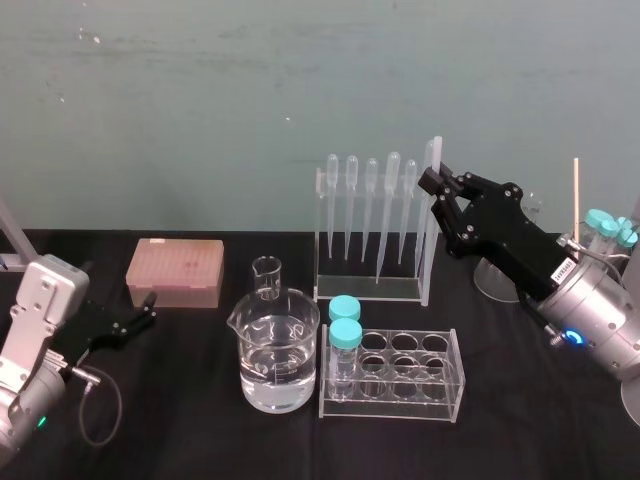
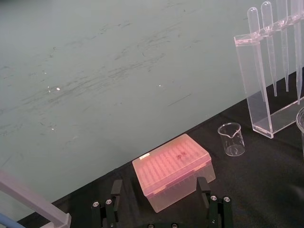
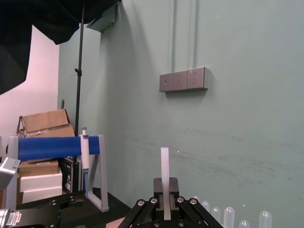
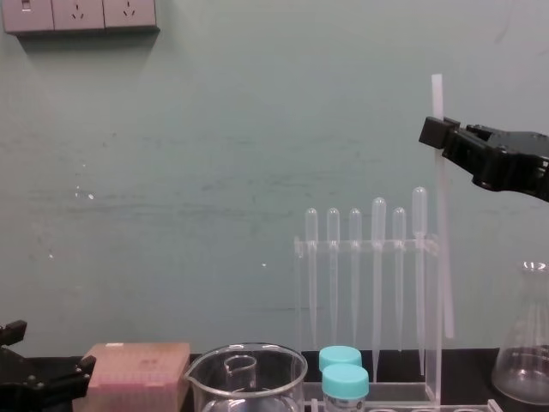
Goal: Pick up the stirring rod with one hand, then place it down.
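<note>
We saw the stirring rod (image 4: 442, 223), a long, thin, translucent-white stick with plain ends, held almost upright in the air. The right gripper (image 4: 439, 134) was clamped on it near its top. A short length stood above the fingers, and the rest hung down just beside the right end of the pipette rack (image 1: 370, 290), ending above the counter (image 1: 180, 400). The left gripper (image 1: 146, 310) lay low at the counter's left, fingers spread apart and holding nothing, facing a pink box (image 1: 175, 272).

The counter was covered in black. Behind it rose a scuffed teal wall (image 4: 214, 129) with wall sockets (image 4: 81, 15).

The rack carried six clear pipettes (image 1: 371, 205). A large beaker (image 1: 280, 350) held clear liquid to about half. A small beaker (image 1: 266, 277) behind it looked empty. A clear tube rack (image 1: 420, 375) held two blue-capped tubes (image 1: 345, 335) at its left end.
</note>
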Tool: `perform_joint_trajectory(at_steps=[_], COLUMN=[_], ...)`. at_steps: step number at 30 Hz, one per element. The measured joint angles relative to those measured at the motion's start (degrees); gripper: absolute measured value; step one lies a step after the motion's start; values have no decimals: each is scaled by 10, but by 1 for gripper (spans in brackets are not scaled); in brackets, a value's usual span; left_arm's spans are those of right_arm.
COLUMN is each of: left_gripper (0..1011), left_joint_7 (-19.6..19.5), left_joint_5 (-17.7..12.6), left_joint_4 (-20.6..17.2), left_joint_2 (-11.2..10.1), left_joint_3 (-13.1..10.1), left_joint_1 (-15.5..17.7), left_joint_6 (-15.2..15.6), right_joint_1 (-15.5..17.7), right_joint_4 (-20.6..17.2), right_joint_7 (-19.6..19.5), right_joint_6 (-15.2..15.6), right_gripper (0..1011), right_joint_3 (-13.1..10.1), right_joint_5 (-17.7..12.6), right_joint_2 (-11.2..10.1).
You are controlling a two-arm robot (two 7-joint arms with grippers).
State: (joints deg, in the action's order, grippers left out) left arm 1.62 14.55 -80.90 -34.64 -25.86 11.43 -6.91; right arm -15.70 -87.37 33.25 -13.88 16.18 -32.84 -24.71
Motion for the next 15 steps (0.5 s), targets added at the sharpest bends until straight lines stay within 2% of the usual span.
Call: perform_joint_trajectory(at_steps=[7,15], left_gripper=[1000,1000], left_joint_7=[0,0], left_joint_5=[0,0], left_joint_4=[0,0], left_joint_2=[0,0], left_joint_3=[0,0], left_joint_1=[0,0], left_joint_6=[0,0], right_joint_1=[0,-2], right_joint_4=[3,18], right_joint_7=[5,29], right_joint_6=[-2,-16], right_gripper=[66,66], right_joint_3=[1,6], right_joint_5=[-4,-13], right_joint_2=[-1,-2])
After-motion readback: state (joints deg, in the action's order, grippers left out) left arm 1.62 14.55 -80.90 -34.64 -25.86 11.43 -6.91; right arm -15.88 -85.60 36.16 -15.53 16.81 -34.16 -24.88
